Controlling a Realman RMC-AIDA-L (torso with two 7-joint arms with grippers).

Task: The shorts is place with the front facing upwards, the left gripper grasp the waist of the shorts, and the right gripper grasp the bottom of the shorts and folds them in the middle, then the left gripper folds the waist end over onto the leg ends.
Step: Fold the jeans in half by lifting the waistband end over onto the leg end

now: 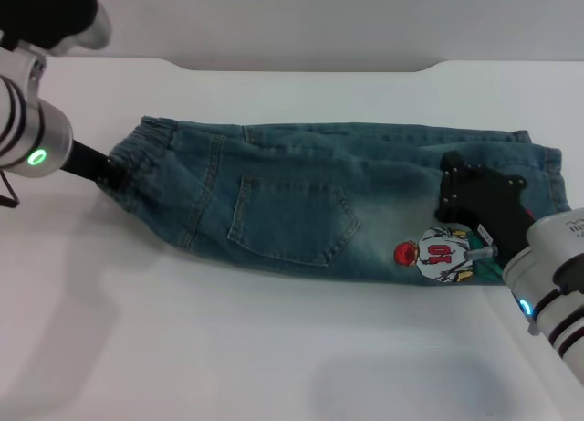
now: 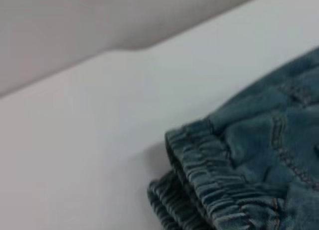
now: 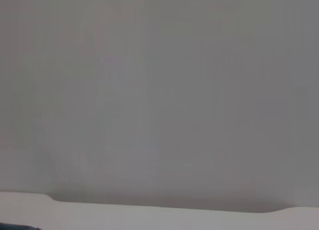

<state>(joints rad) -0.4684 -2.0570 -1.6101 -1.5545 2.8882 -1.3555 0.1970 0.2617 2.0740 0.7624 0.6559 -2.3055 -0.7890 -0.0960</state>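
Blue washed denim is spread across the white table (image 1: 274, 348): the long shorts (image 1: 301, 202) are already doubled lengthwise, patch pocket (image 1: 292, 222) uppermost, and are stretched out between the two claws. The puckered elastic waist end (image 1: 141, 152) is met by the black two-fingered left gripper (image 1: 108, 172) at its near corner; whether cloth is pinched there cannot be told, since the fingertips are lost behind the gathered band. The black flat-plated right gripper (image 1: 456, 188) is lowered onto the leg ends (image 1: 543, 165), with the cartoon figure numbered 10 (image 1: 443, 255) just below its wrist; its clasp cannot be made out either. The fabric is judged soft and limp yet fairly weighty, so sagging and sliding of the stacked layers are to be expected, and a hold well inside the thick elastic band, through both layers, is advised. In the left wrist view only the ruffled band edge is shown, with no fingers; the right wrist view is filled by blank wall (image 3: 159, 90).
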